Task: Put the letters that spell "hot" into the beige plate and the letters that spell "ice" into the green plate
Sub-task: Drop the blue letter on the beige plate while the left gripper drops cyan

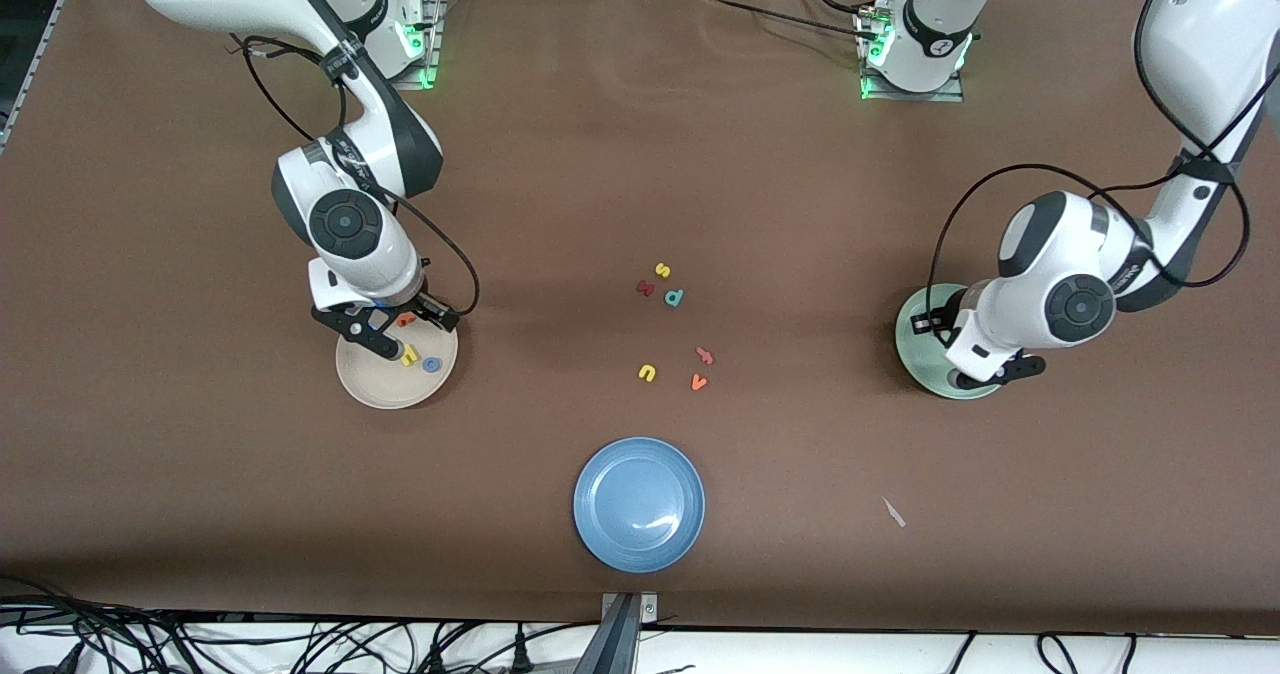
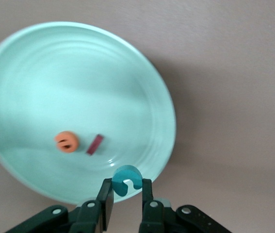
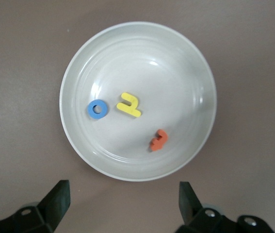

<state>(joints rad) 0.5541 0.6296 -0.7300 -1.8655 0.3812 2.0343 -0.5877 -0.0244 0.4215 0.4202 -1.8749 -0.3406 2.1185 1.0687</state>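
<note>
Over the beige plate, toward the right arm's end of the table: right gripper, fingers spread wide, nothing between them, touching nothing. Lying in that plate: yellow "h", blue "o" just beside it, orange "t" a little apart from both.

Over the rim of the green plate, toward the left arm's end of the table: left gripper, pinched onto the teal "c", the letter clamped between the two dark fingertips and held above the plate's edge. Resting inside the green plate: orange "e" and dark red "i", close together, not touching.

On the bare table between the two plates, well apart from either: yellow "s", dark red letter and teal "p" clustered together; nearer the front camera, yellow "u", orange "v" and another small orange-red letter. Nearer still, blue plate, holding nothing.

No readable brand or label anywhere apart from the toy letters' own shapes.
</note>
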